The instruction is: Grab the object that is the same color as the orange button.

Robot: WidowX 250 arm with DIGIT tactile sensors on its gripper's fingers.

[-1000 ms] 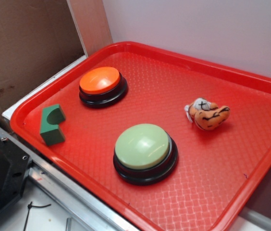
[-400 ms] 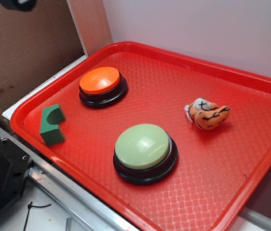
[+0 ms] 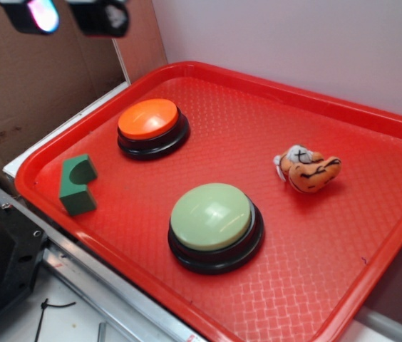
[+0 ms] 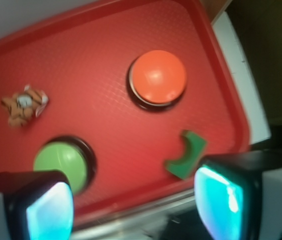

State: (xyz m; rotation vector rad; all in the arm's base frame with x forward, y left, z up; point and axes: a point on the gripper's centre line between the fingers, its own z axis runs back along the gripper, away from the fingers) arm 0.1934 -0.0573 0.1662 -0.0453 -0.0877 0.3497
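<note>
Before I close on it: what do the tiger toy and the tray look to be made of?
The tiger toy looks like soft plush fabric: fuzzy, matte, lumpy outline, stitched face marks. The tray looks like hard moulded plastic, glossy red with a fine woven-pattern texture and a smooth raised rim.

Plush tiger (image 3: 306, 171) (image 4: 24, 105): small, orange, black stripes, white face patch, lying on side on tray floor, far from gripper (image 3: 64, 16), untouched.
Orange button (image 3: 149, 120) (image 4: 158, 78): round orange dome on black base, upright, nearer gripper, below it, clear of fingers.
</note>
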